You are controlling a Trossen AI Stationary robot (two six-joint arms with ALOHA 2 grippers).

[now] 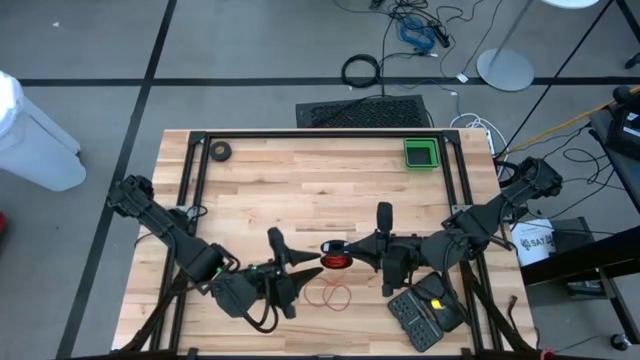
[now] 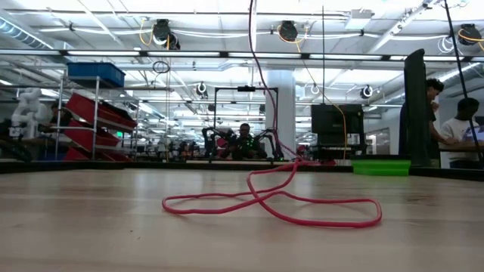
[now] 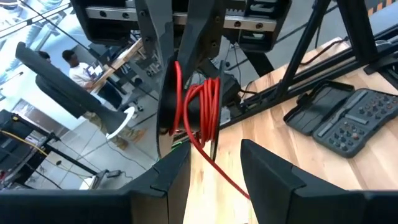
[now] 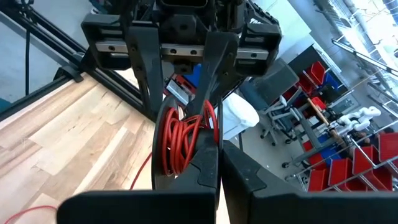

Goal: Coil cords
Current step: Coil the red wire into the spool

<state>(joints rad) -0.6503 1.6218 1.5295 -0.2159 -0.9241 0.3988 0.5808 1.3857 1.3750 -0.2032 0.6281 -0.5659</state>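
**Reel held by the right gripper, the left one facing it, slack lying toward the near edge**

Reel [image 1: 337, 256] and both grippers sit together near the front middle of the table [image 1: 300, 170]. From where I stand it looks as if the two arms meet nose to nose over the small black puck, which hangs above the wood with red cord [image 1: 333, 295] wound around it.

The right gripper [image 4: 217, 163] comes in from the right with its fingers closed down tight; in its own wrist view the tips pinch together at the edge of the reel, so it seems to be the one holding the puck steady. The left gripper [image 3: 214, 165] faces it from the other side, fingers partly apart. In the left wrist view a strand of cord leaves the windings and runs down between those two fingers, but I cannot tell whether they actually clamp it or only straddle it.

The relation that matters is this: the unwound slack lies in loose loops on the table just in front of the reel, toward the near edge and slightly to the left arm's side. A strand rises from those loops up to the reel, as the low view shows. So the left gripper is the nearer one to feed the slack, I judge, while the right keeps the reel.
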